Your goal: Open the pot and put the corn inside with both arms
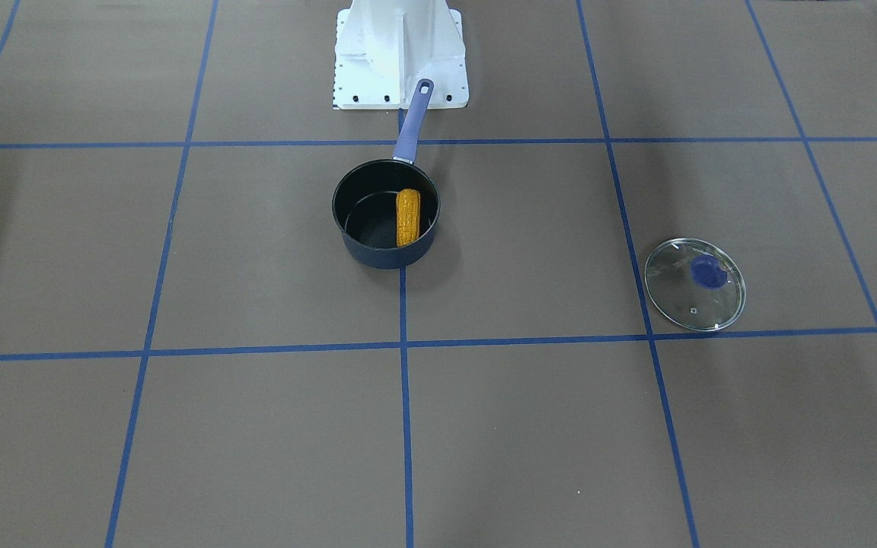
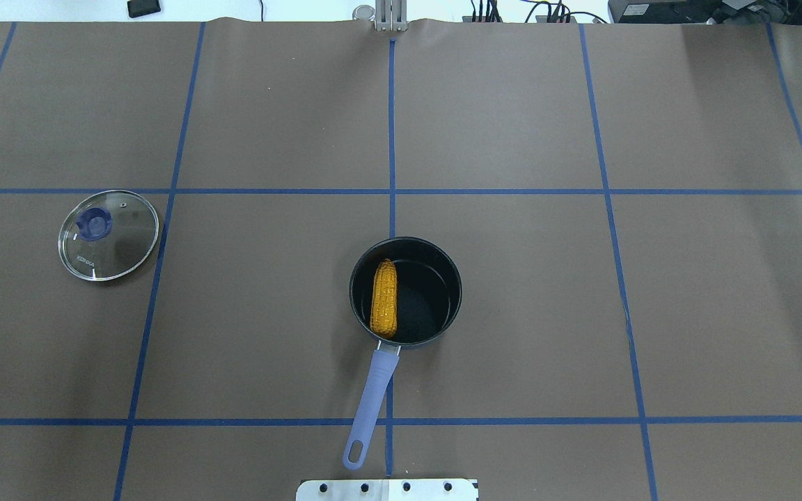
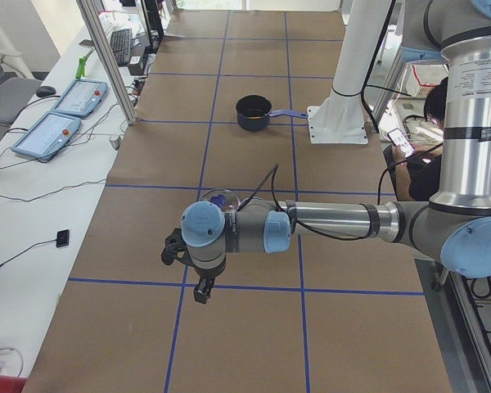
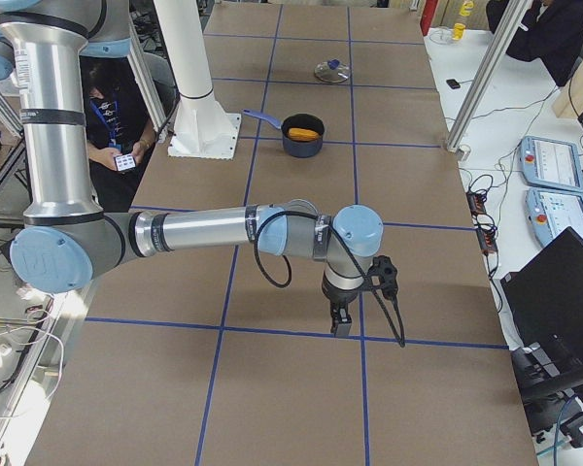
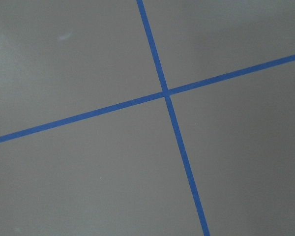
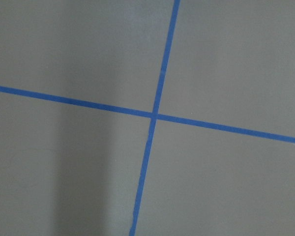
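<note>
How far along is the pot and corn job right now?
Done: the lid lies on the table, apart from the pot, and the corn lies inside the pot. In hand: nothing; the left gripper and right gripper hang far from the pot. Left: nothing that shows.

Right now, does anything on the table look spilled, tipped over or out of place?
Nothing stands out. The pot stands upright and open, with the corn lying inside along one wall. The lid lies flat, well apart from the pot, and looks whole.
</note>
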You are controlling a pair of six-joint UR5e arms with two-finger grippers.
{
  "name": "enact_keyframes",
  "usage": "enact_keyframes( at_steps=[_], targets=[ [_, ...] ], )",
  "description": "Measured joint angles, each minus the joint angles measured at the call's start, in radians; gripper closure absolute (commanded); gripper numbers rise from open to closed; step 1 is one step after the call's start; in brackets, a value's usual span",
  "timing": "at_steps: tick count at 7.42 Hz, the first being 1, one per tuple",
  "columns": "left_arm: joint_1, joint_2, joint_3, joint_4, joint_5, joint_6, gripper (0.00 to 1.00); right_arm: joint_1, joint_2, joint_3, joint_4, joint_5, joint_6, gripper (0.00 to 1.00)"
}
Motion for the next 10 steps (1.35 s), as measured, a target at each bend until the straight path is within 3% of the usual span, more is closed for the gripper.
enact_keyframes(
  at_steps=[5, 10],
  targets=[
    [0.002, 0.012, -0.011, -0.015, -0.003, 0.0, 0.01, -0.003, -0.069, -0.016, 0.163, 0.001, 0.001, 0.0],
    [0.001, 0.03, -0.016, -0.016, -0.003, 0.0, 0.01, -0.049, -0.06, -0.017, 0.174, 0.003, 0.006, 0.0]
  ],
)
